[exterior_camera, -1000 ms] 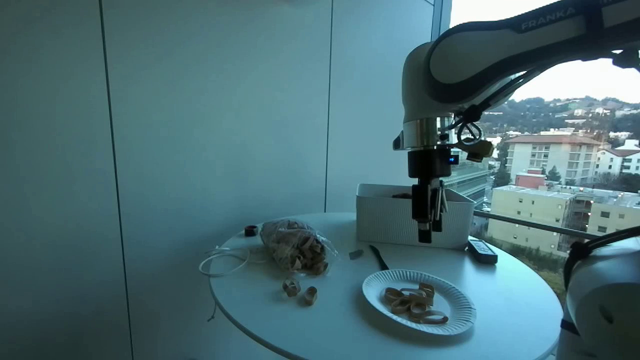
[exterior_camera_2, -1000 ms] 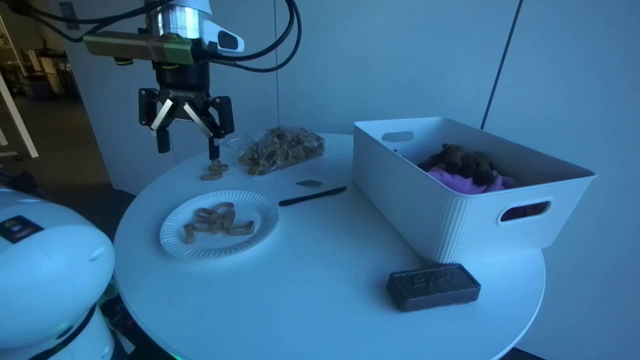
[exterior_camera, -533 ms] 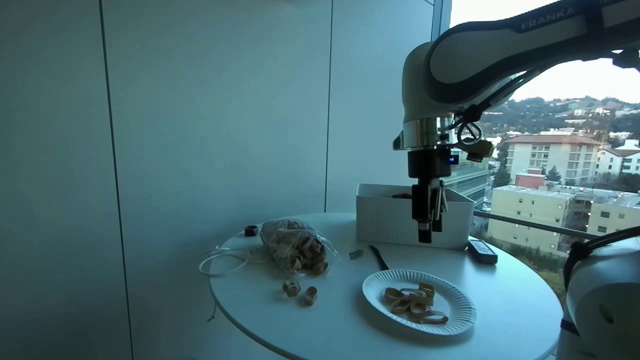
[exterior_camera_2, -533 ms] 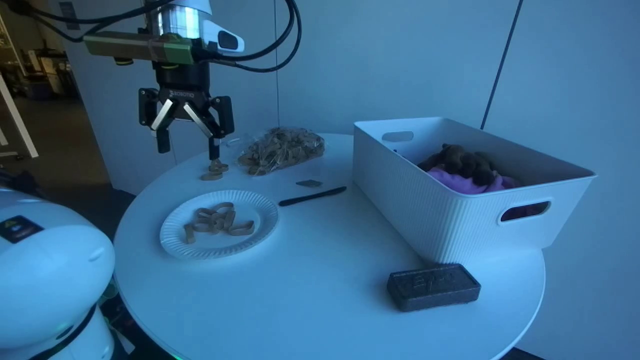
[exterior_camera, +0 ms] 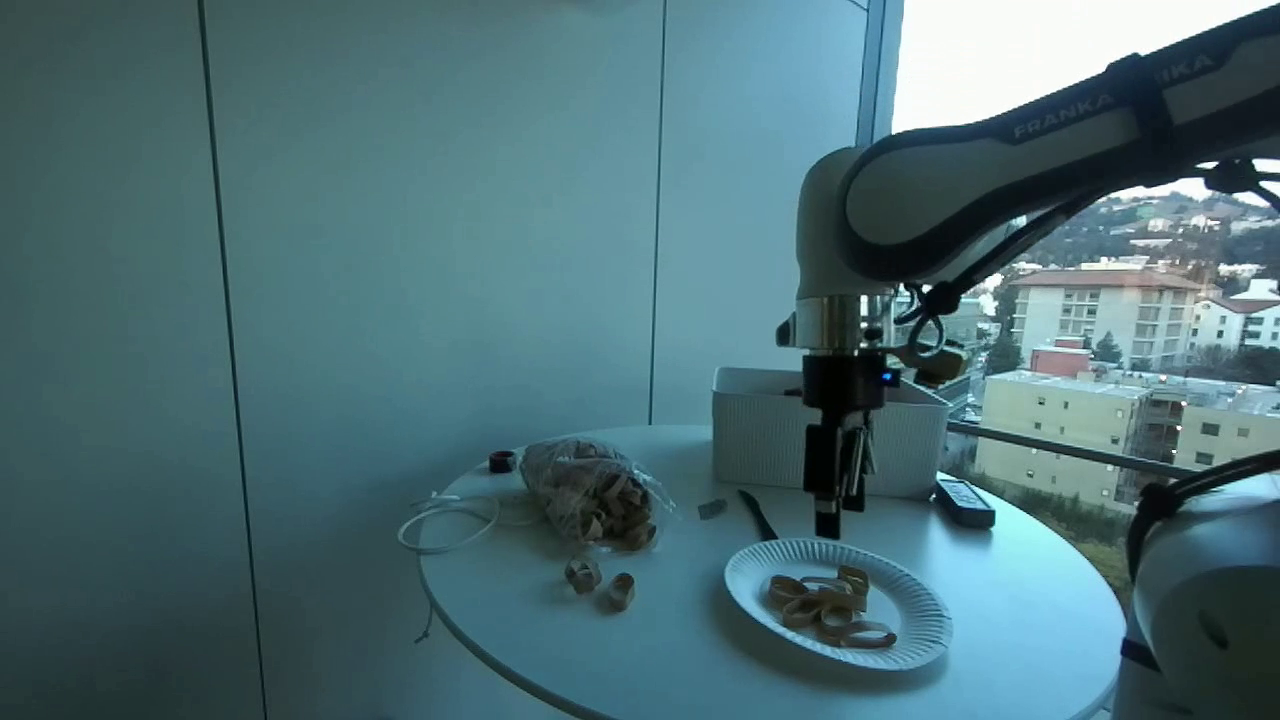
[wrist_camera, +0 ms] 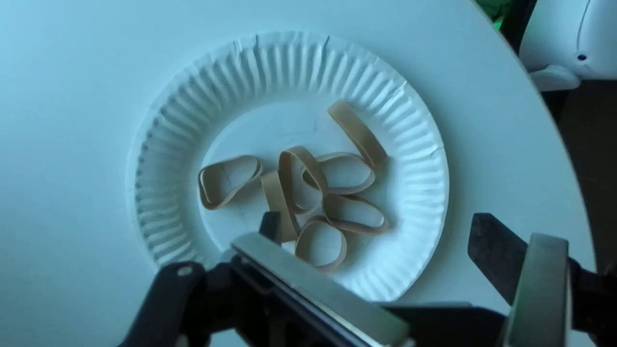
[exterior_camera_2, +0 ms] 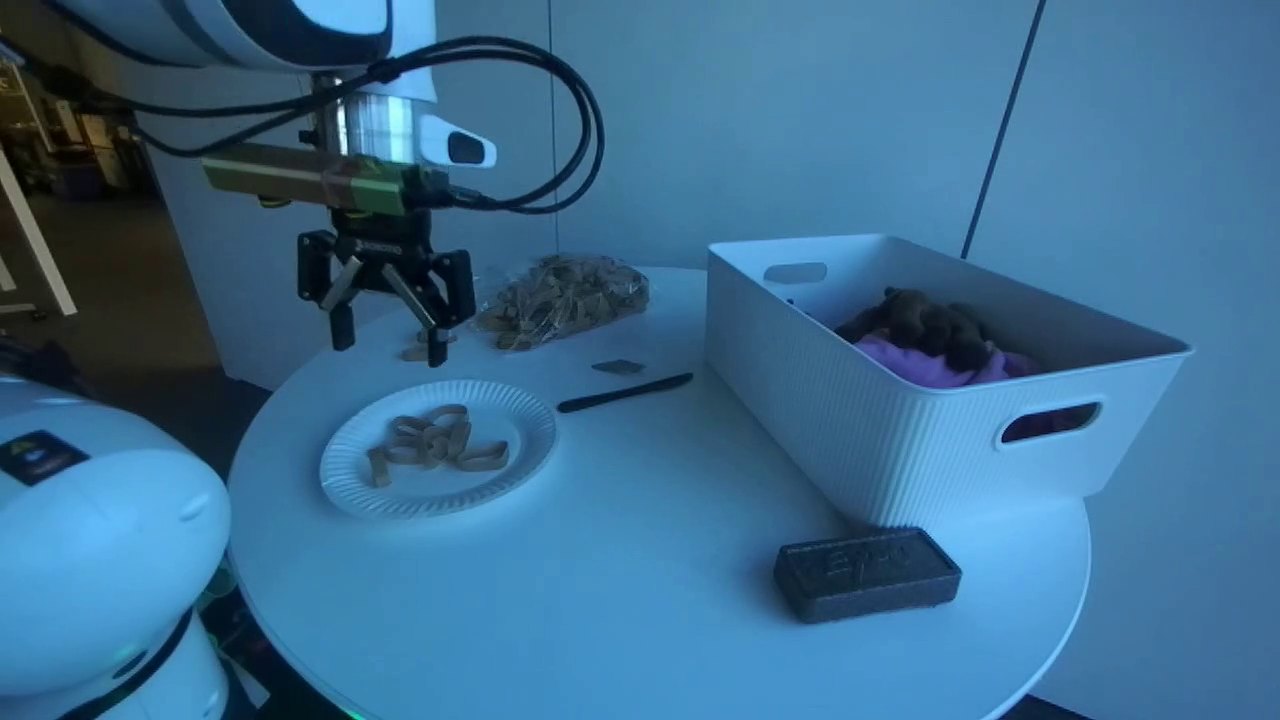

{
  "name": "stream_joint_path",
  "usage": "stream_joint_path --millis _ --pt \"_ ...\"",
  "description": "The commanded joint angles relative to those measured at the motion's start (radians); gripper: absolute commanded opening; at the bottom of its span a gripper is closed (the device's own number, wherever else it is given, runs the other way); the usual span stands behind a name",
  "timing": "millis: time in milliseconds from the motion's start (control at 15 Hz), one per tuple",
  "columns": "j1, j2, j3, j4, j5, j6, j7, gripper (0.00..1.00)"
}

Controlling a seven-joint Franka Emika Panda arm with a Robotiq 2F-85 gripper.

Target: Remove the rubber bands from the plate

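The round tabletop (exterior_camera_2: pixel 660 600) supports the work area. The white bin (exterior_camera_2: pixel 850 430) stands upright on it, well apart from the plate (wrist_camera: pixel 419 188). The plate lies flat on the tabletop and is the unit to be cleared. The clear bag (exterior_camera: pixel 590 495) rests on the tabletop, apart from the plate; it is not a work item.

The gripper (exterior_camera_2: pixel 390 345) points downward above the tabletop and does not touch the plate. Its fingers are spread wide and grasp nothing. In the wrist view, one finger overlaps the plate beside the clump; the other appears outside the rim.

The rubber bands (wrist_camera: pixel 280 205) are on the plate, in a loose clump about its middle; the loops overlap or lie just beside one another. Loose loops (exterior_camera: pixel 621 590) sit on the tabletop between the bag and the plate; their part in the job is unclear.

Step in hand, as judged: positioning before the grasp. No band is lifted, so removal from the plate remains to be done.

Next move: centre the gripper over the clump so that both fingers fall inside the rim. Lower until the fingertips almost reach the plate, then close on one band or several. The task names no drop point; any spot off the plate should serve.
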Motion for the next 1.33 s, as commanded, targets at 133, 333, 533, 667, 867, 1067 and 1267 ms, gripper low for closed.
stream_joint_path --millis 133,333,533,667,867,1067,1267 --pt "-0.023 0.060 0.009 -0.016 -0.002 0.200 0.083 1.00" --pt "-0.047 0.100 0.013 -0.012 -0.014 0.203 0.135 1.00" --pt "-0.069 0.138 0.003 -0.013 -0.011 0.192 0.168 1.00" --pt "-0.084 0.168 0.001 -0.013 -0.013 0.194 0.183 1.00" --pt "-0.106 0.217 -0.010 -0.014 -0.007 0.197 0.200 1.00" --pt "-0.124 0.264 -0.023 -0.014 0.000 0.192 0.216 1.00" --pt "-0.140 0.318 -0.037 -0.014 -0.012 0.249 0.206 1.00"
